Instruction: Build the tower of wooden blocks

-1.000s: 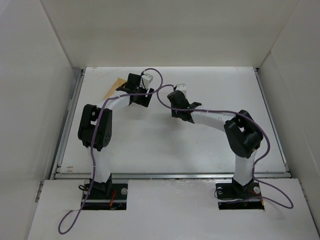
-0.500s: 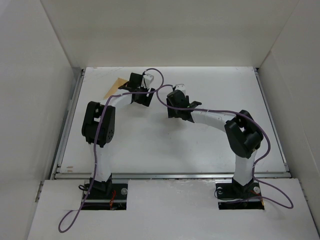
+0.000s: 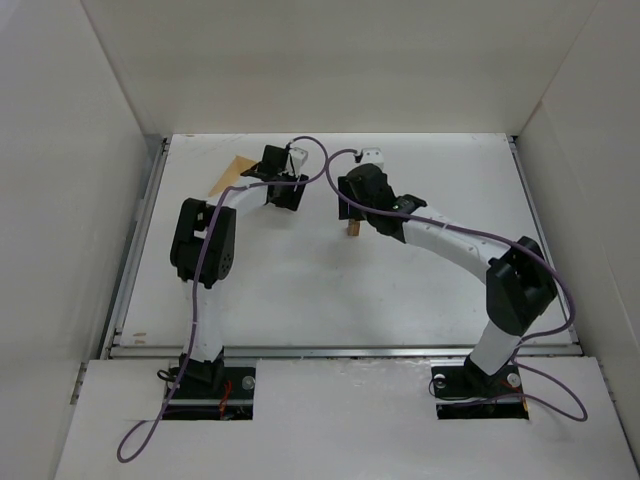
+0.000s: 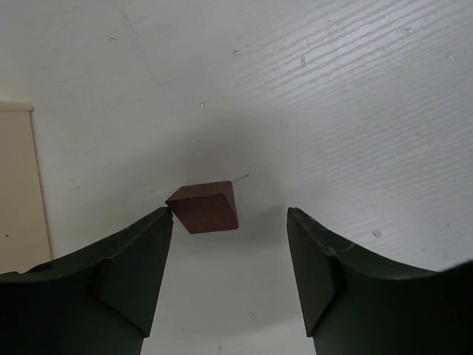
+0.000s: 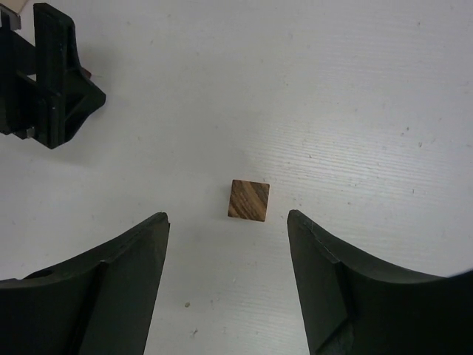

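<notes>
Both arms are bolted at the near edge of the worktop (image 3: 420, 300). The right arm is now stretched farther across it than a second ago, and its elbow has been carried toward the right edge.

Near the middle of the worktop the light tan cube (image 5: 249, 200) is now exposed, whereas a second ago it was hidden under the gripper. It is laid flat on the surface, its striped grain uppermost, and is touched by nothing. The right gripper (image 5: 225, 219) is held above it with its fingers parted and empty. The cube has been let go, where the jaws were closed before.

Farther on, toward the far left corner, the left gripper (image 4: 229, 222) is lowered over the dark reddish-brown cube (image 4: 203, 207), fingers spread to either side. The cube is set on the worktop. One of its corners is met by the tip of the finger at the left of the wrist view, while a clear gap is left to the other finger, so nothing is clamped. In the overhead view this cube is hidden beneath the gripper. The left arm's elbow has been drawn slightly inward since the earlier frame, and the gripper is found almost where it was.

The two cubes are kept well apart, neither stacked on the other.

Farthest, by the far left corner, a pale wooden block (image 3: 232, 172) is seen just beside the left gripper, unmoved.
</notes>
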